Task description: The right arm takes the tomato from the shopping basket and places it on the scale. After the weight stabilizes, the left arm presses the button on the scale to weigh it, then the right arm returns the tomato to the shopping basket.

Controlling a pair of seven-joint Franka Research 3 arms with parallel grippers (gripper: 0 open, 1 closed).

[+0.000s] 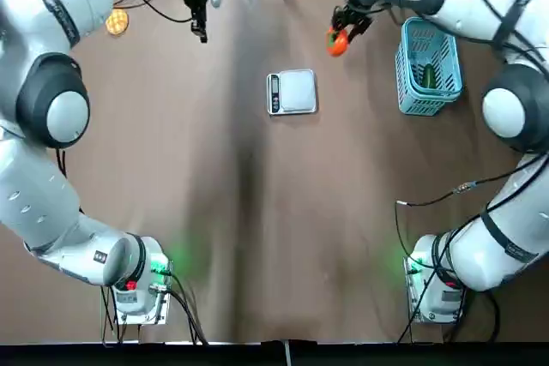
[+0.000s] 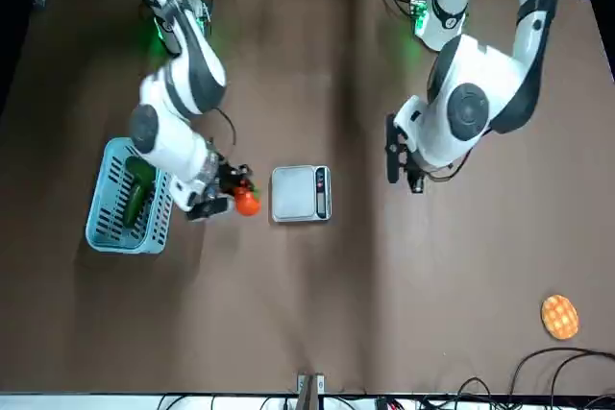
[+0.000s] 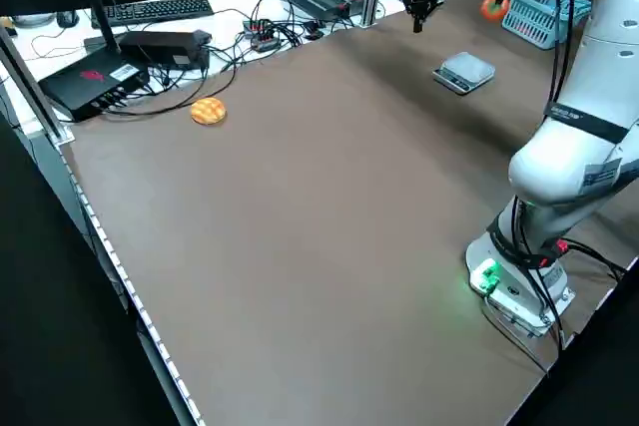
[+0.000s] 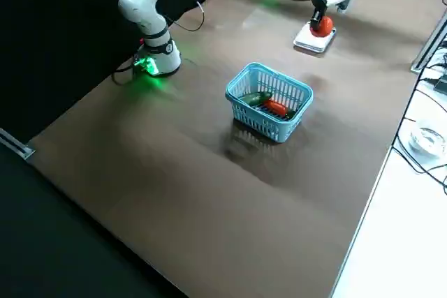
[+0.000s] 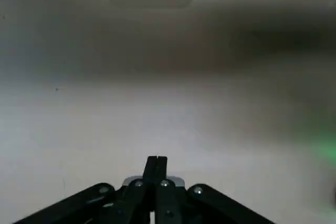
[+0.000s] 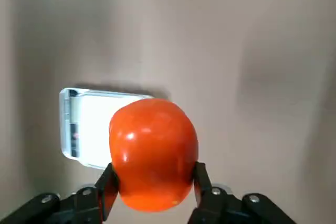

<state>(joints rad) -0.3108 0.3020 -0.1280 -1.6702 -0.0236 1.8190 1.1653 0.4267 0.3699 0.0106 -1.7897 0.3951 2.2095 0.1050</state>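
Right hand [image 1: 343, 30] grips tomato [image 1: 337, 41] (off the table) between scale [image 1: 292, 92] and shopping basket [image 1: 428, 66].

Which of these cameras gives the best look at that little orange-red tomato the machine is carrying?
The right wrist view: the round orange-red tomato fills it, pinched in the right hand. Top, front and both side views show only a small orange dot; the left wrist view misses it.

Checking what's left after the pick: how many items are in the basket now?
2 visible in the basket: a green vegetable and a red item beside it. More could be hidden below them. The tomato is outside, held in the right gripper.
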